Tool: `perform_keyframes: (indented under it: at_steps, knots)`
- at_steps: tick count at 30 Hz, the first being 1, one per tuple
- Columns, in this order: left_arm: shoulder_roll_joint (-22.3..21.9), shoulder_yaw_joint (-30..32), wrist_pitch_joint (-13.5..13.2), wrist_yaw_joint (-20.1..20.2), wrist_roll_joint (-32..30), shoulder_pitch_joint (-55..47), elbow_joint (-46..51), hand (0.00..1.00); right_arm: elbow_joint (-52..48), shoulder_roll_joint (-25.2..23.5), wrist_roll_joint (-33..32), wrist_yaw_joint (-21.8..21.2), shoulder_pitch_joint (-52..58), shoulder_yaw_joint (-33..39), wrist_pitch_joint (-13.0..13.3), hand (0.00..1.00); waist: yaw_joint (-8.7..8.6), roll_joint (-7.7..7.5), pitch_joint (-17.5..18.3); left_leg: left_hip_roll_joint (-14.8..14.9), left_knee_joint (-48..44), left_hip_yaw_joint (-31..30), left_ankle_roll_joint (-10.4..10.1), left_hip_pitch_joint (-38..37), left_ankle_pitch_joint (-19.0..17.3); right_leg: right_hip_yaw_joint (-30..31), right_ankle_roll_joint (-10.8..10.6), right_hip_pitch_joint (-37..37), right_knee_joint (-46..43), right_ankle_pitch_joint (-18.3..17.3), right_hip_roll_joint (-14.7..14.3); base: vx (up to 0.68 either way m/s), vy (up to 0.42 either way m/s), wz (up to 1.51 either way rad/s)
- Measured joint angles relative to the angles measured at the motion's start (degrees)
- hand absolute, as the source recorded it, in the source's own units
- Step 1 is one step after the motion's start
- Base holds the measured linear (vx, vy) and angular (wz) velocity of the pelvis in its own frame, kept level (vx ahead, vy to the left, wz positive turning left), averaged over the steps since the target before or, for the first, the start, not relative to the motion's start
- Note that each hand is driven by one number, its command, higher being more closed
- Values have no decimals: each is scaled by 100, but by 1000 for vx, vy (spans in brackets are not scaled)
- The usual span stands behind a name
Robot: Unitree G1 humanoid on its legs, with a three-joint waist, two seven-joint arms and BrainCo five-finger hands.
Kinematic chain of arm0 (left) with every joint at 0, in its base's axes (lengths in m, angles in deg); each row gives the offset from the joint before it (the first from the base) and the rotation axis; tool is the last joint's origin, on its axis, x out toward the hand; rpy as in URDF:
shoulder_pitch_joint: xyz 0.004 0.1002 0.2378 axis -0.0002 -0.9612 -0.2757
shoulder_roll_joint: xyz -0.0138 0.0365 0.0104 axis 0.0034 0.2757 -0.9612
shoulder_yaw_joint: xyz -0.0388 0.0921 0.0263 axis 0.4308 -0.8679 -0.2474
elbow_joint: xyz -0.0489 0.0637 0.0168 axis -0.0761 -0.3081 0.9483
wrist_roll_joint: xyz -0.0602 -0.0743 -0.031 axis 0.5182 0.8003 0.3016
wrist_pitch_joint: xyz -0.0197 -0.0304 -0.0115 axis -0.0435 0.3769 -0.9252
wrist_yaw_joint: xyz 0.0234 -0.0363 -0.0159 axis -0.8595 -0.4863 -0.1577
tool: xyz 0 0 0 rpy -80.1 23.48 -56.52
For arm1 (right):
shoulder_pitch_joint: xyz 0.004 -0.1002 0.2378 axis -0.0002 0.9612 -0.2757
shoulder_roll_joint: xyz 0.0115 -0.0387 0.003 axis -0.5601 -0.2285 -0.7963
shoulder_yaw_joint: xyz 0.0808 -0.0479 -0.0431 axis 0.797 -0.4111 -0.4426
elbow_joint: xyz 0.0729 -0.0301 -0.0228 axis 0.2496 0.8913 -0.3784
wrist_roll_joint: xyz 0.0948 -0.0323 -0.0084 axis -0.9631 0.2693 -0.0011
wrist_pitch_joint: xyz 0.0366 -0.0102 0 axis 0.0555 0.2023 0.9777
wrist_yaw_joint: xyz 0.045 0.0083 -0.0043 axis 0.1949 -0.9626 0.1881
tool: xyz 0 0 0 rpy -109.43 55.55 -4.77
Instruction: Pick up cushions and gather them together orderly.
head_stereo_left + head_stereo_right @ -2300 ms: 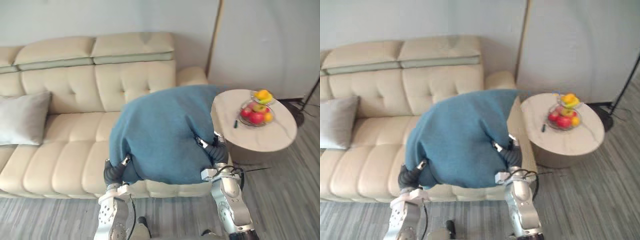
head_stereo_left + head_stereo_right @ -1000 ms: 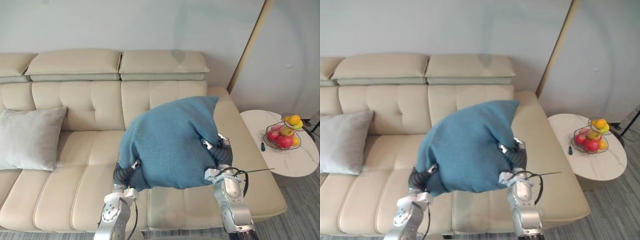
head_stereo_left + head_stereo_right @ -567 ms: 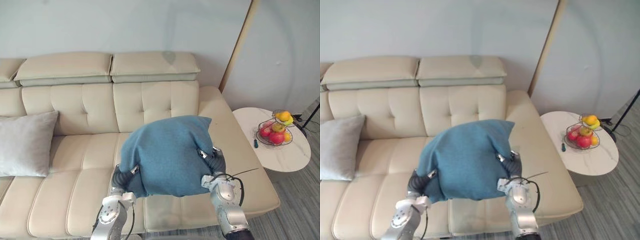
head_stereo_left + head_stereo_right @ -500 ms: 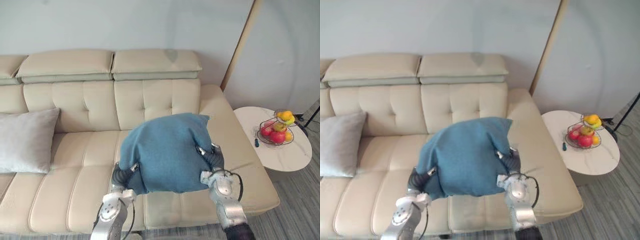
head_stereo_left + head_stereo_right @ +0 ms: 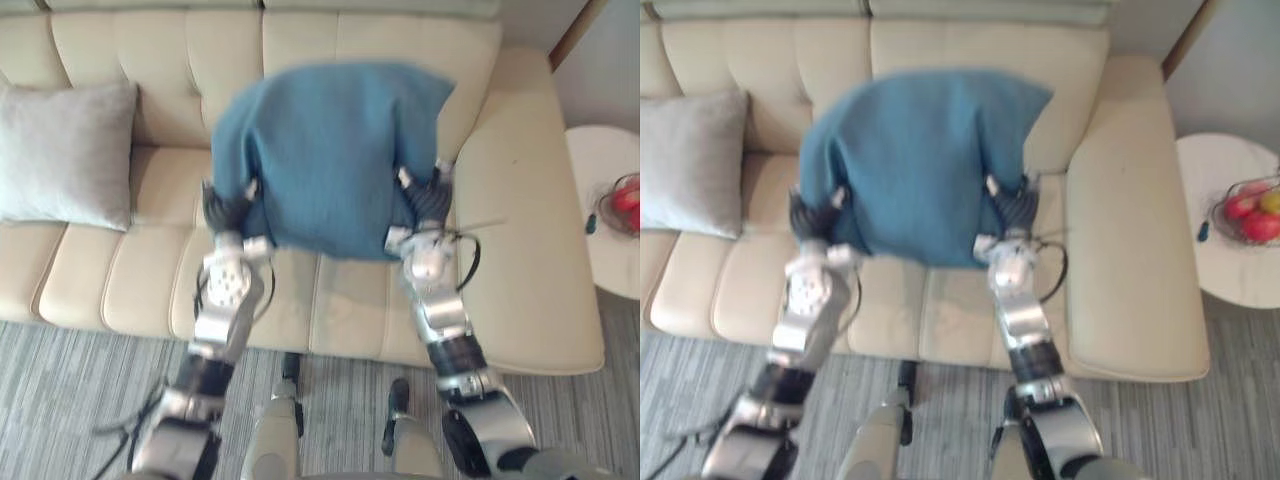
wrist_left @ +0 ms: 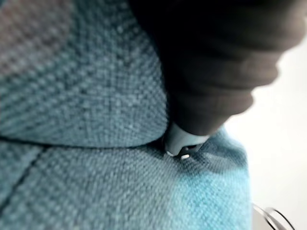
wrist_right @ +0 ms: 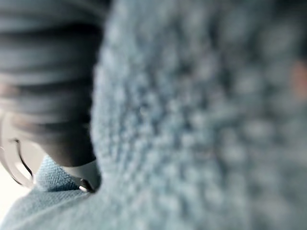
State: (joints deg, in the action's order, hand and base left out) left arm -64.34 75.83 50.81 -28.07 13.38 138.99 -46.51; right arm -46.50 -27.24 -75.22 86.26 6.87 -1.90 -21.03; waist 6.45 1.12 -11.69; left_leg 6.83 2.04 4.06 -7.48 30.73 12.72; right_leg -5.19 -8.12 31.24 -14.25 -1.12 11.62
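Note:
A large blue knitted cushion [image 5: 325, 150] is held up between my two hands above the sofa seat, its top in front of the backrest. My left hand [image 5: 226, 207] presses into its left lower edge and my right hand [image 5: 426, 196] into its right lower edge; both sink into the cloth. The blue weave [image 6: 86, 124] lies right against the left hand's dark cover [image 6: 216, 67], and the same cloth [image 7: 201, 120] shows beside the right hand's cover [image 7: 48, 81]. A grey cushion [image 5: 70, 155] leans on the backrest at the sofa's left end.
The cream leather sofa [image 5: 525, 250] spans the view, with its wide right armrest beside my right arm. A round white side table [image 5: 605, 225] with a fruit bowl [image 5: 625, 200] stands to the right. Grey striped floor [image 5: 80, 390] runs along the sofa's front.
The camera has tipped down and come closer to the sofa. The blue cushion, still between both hands, now sits further back, near the backrest.

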Motion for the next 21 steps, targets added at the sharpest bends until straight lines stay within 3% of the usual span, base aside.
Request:
perform_keyframes:
  at_steps: [5, 6, 12, 14, 17, 21]
  knots:
    - [117, -13, -79, -2, -123, 1711, -1174, 100, 726, 343, 110, 233, -1338, 377, -17, 100, -23, 141, -305, -76, 214, -23, 101, 337, 304, -9, -41, 427, -55, 39, 70, 37, -18, 6]
    - [106, 39, -73, -2, -148, 2044, -1490, 0, 952, 351, 114, 267, -1612, 448, -55, 0, -36, 148, -354, -80, 216, -26, 100, 434, 305, -20, -42, 515, -46, 38, 74, 66, -33, 1]
    - [-90, 441, 47, -102, -370, 2730, -2370, 0, 2041, 506, -8, 378, -2436, 695, -164, 0, -54, 155, -610, -36, 246, -128, 63, 857, 333, -98, -42, 899, -30, 38, 41, 76, -41, 4]
    - [-374, 764, 144, -61, -358, 2857, -2656, 0, 2579, 583, -466, 100, -2727, 856, -325, 0, -55, 148, -833, -18, 246, -156, 37, 975, 350, -189, -41, 980, -31, 36, 33, 77, -49, 7]
    - [-607, 991, 207, 31, -335, 2832, -2886, 0, 2735, 667, -831, -90, -2745, 867, -373, 0, -65, 153, -890, -11, 246, -158, -15, 1131, 385, -213, -42, 1107, -56, 33, 34, 35, -26, 8]
    - [-855, 1233, 304, 198, -324, 2488, -2952, 0, 2733, 692, -1371, -313, -2806, 882, -390, 0, -146, 141, -1265, -14, 245, -162, -66, 1152, 421, -192, -7, 1225, -345, -103, 56, 14, -31, 7]
